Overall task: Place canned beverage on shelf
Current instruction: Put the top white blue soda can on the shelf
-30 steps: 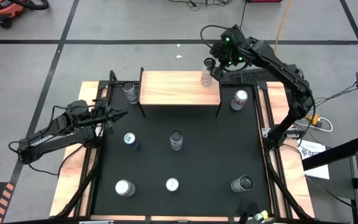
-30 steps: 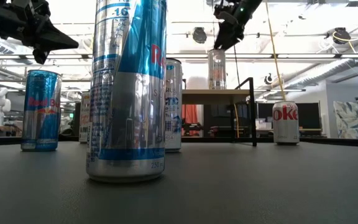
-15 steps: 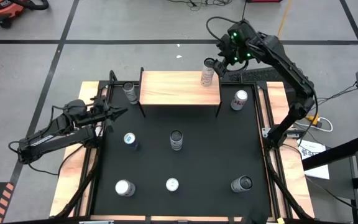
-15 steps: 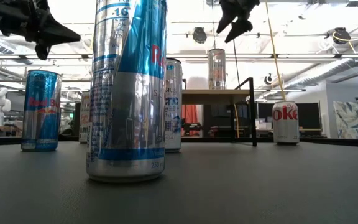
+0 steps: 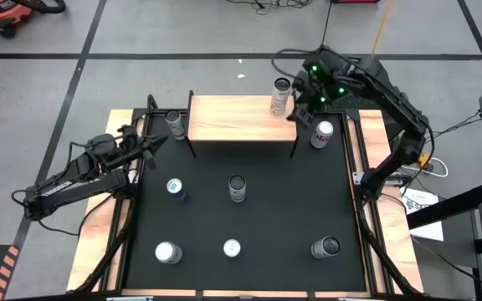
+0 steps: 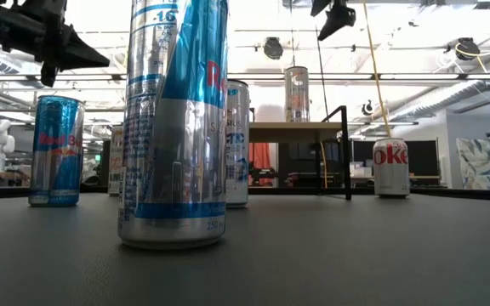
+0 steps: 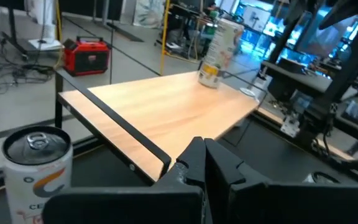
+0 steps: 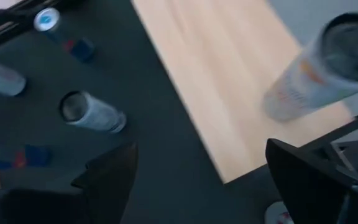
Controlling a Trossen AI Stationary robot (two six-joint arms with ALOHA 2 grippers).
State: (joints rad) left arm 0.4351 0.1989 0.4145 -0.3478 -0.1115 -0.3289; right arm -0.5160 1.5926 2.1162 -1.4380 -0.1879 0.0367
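At the far left, the left gripper (image 5: 151,144) hangs above the surface (image 5: 283,209) with its fingers pressed together, holding nothing, pointing toward the shelf (image 5: 241,119). Just left of the shelf stands a pale can (image 5: 174,123) on the black surface. The shelf sits at the far edge of the surface, its light wood top bare except for one tall slim can (image 5: 279,96), upright at its far right corner. Whether any can is full cannot be told. The right gripper (image 5: 305,113) hovers just right of that can, apart from it, fingers spread wide and empty. A Coke can (image 5: 321,134) stands on the surface right of the shelf.
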